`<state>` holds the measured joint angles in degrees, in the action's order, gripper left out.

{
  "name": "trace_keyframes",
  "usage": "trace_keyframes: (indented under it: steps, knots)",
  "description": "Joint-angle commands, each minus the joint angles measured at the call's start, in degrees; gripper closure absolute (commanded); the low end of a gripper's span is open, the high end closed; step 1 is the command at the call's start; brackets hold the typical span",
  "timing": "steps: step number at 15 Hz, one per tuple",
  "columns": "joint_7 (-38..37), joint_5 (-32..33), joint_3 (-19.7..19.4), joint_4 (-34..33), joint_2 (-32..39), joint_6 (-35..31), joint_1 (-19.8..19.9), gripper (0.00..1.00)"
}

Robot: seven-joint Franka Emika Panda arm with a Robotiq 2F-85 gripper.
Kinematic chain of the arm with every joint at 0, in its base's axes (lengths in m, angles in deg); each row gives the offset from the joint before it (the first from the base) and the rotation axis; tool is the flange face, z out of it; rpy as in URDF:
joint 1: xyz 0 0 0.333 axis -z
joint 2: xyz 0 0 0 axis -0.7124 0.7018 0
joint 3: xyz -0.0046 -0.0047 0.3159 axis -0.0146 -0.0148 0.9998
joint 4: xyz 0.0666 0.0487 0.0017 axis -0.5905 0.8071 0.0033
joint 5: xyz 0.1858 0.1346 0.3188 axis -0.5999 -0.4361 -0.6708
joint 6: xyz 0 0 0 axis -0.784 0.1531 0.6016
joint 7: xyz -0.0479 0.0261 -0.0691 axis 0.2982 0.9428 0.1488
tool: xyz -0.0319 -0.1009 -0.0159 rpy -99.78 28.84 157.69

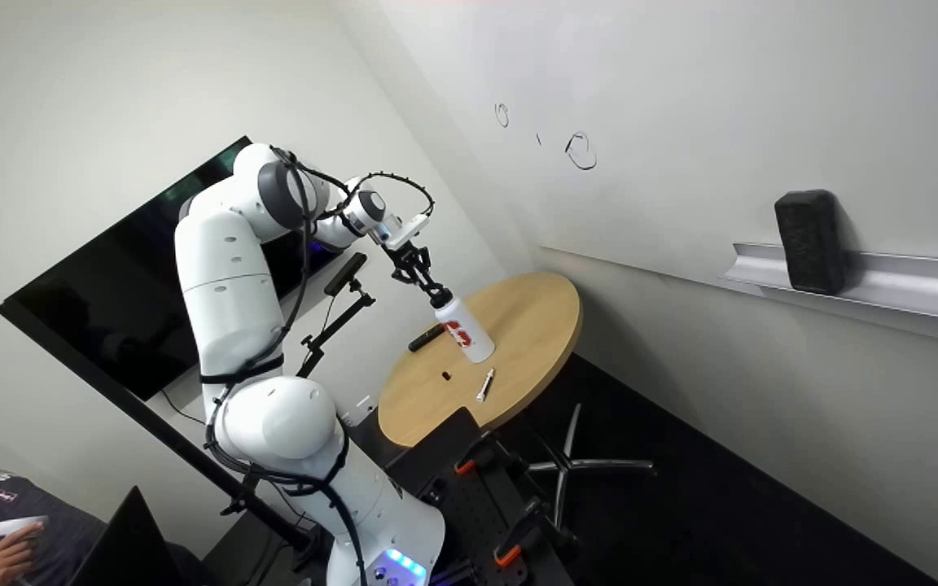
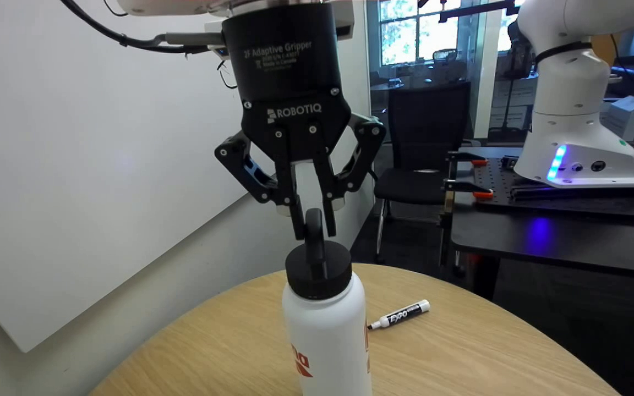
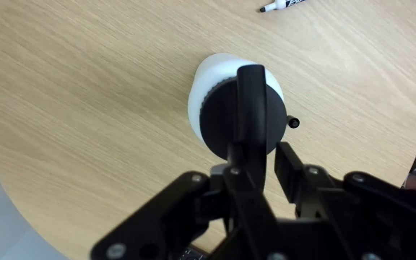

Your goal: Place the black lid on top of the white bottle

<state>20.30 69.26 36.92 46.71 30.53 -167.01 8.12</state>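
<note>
Black lid (image 2: pixel 323 283) is set on top of the white bottle (image 2: pixel 329 335), and the bottle is stood up on a round wooden table (image 2: pixel 229 341). A black handle (image 3: pixel 252 104) is fixed to the top of the lid, and the claw (image 2: pixel 315 236) is held right above the lid, pointing down. The claw's two fingers (image 3: pixel 286 169) are spread a little way apart, with the handle placed between them. One finger is set right beside the handle, and whether they touch cannot be told. On the other side a small gap can be seen, so the handle is not being squeezed. How tightly the lid is screwed on cannot be told. The bottle's side is marked with red. Near the bottle, a white marker (image 2: pixel 402 314) is laid on the table with its dark tip showing. A tiny black tube (image 3: pixel 293 122) and, by the table's edge, a black remote (image 1: pixel 426 338) are seen too. In an exterior view, a black block (image 1: pixel 811 242) is stood on the tray (image 1: pixel 913 286) of a white board (image 1: pixel 697 122), and a white thing (image 1: pixel 19 526) is held in a person's hand (image 1: pixel 9 559).
</note>
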Motion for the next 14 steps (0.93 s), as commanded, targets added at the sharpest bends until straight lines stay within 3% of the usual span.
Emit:
trace_keyframes:
  steps: [1,6,14]
  knots:
    - [0.00,-0.03,-0.70,-0.94,-0.42,2.06,-0.74,0.40]
    - [0.41,-0.06,-0.27,-0.23,-2.60,2.43,-0.61,0.01]
    - [-1.13,-4.28,0.45,4.72,-16.23,8.51,2.23,0.00]
